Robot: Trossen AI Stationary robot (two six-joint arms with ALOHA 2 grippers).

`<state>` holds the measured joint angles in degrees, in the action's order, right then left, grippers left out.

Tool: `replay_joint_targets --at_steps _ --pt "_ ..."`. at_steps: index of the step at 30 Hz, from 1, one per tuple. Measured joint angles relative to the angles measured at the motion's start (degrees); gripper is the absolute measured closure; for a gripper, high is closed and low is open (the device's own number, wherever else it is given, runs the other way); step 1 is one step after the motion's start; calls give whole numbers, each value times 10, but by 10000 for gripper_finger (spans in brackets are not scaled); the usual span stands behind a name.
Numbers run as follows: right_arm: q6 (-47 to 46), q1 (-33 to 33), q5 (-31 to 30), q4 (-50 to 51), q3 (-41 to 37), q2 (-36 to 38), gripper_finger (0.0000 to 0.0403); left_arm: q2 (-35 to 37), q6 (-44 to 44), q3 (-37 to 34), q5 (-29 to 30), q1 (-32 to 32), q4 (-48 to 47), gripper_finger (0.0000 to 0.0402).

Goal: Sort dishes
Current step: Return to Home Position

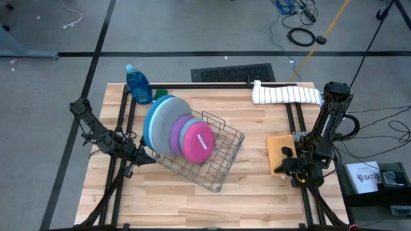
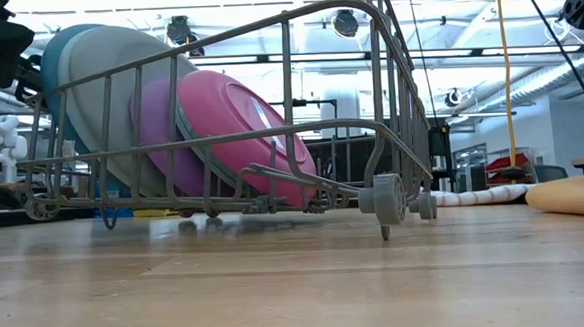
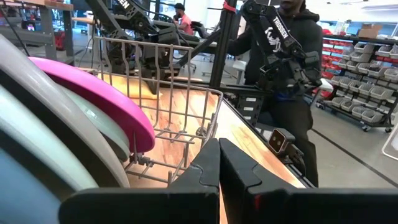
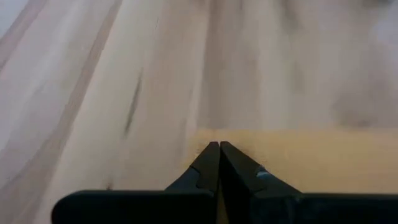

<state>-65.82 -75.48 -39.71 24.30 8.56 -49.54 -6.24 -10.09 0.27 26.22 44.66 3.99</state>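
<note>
Dishes: flat round matte plastic plates, all standing on edge in the grey wire dish rack at the middle of the pale wooden table. I see none loose on the wood.
Count, small: three, with the small pink plate in front, then the small teal plate and the small purple plate.
Count, large: a large grey plate and a large blue plate behind it. I cannot tell whether another stands between them.
Row axis: the row runs slantwise through the rack, large plates at the far-left end and small ones toward the near-right.
Left gripper: fingers pressed together, holding nothing, just beside the rack's left edge. The plates lie to its right, and this arm is the nearer one.
Right gripper: fingers pressed together, empty, over the orange square sponge, well apart from the rack.
Others: one rack, one sponge, one blue bottle, one white rolled towel.
My judgement: sorting looks done. Pulling back, the left arm should draw away from the wire, not across it.
</note>
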Motion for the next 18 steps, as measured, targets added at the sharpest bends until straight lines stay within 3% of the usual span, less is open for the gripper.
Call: replay_joint_targets --at_steps 4,11,18 --pt "82 1 -129 3 22 4 396 0 0 0 0 0 0 401" --pt "254 1 -336 -1 158 31 396 0 0 0 0 0 0 401" --pt "349 1 -366 -2 244 62 396 0 0 0 0 0 0 401"
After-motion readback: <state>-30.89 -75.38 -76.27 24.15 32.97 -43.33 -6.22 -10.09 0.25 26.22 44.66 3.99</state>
